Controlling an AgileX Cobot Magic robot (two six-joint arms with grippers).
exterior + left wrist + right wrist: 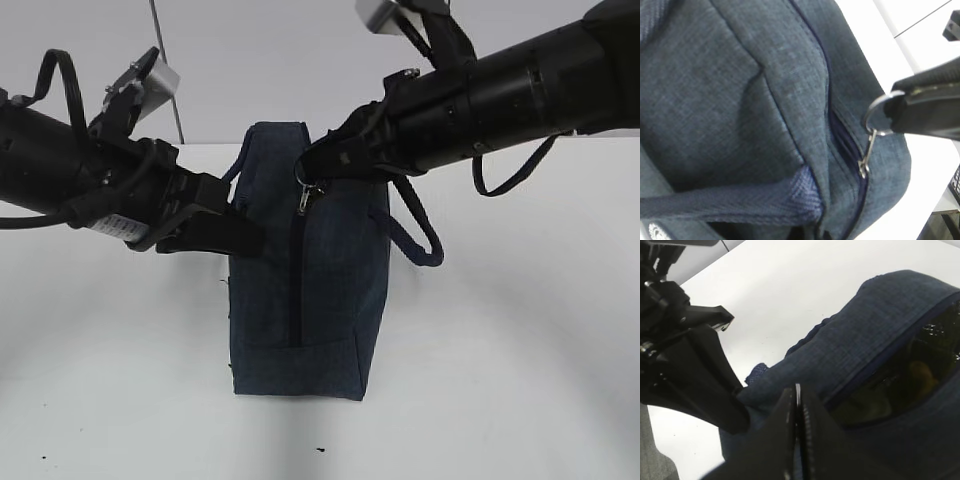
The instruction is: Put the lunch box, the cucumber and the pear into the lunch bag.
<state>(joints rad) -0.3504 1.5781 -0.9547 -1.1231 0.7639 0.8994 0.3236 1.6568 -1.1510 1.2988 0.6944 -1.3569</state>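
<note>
The lunch bag [310, 270] stood upright on end at the centre of the frame, on the white table [520, 340]. At left, my left gripper [235, 235] had its jaws together, pinching the bag's fabric at its side. At upper right, my right gripper [315, 165] was clamped on the metal ring pull [304, 178]. A pale wall [260, 60] filled the top of the frame.

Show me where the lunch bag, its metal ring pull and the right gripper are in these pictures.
lunch bag [340, 300]: exterior view, on its fabric side panel.
metal ring pull [871, 112]: left wrist view, on the ring's left curve.
right gripper [312, 160]: exterior view, at its closed tips on the ring.
</note>
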